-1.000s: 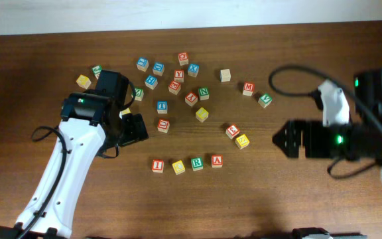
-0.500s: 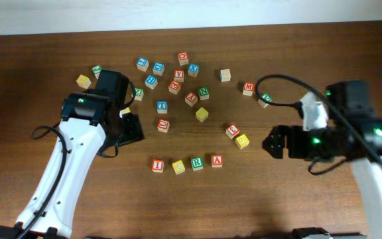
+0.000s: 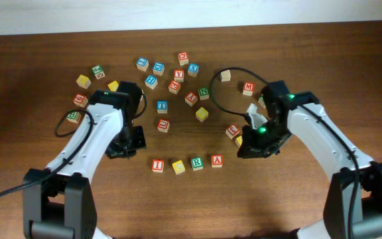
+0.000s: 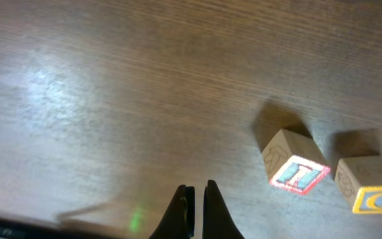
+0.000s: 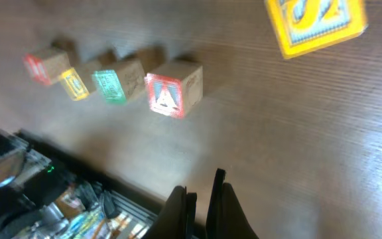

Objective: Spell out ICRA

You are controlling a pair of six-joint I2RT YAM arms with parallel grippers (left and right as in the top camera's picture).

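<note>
- Wooden letter cubes spell I-C-R-A in 1 row, front-centre of the table (image 3: 277, 206): red I cube (image 3: 158, 165), yellow C cube (image 3: 178, 166), green R cube (image 3: 197, 163), red A cube (image 3: 216, 160).
- Left fingers (image 4: 184, 212) pinched shut, empty, left of I; right fingers (image 5: 221, 199) shut, empty, right of A.
- Spelling looks done; next move, I'd say: lower both shut grippers to the ends of the row.
- Loose cubes (image 3: 202, 114) crowd behind the row; bare table in front.

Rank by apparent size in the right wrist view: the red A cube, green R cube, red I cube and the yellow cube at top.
1. yellow cube at top, partly cropped
2. red A cube
3. green R cube
4. red I cube
Nearness to the camera drives this order; their true sizes may match.
</note>
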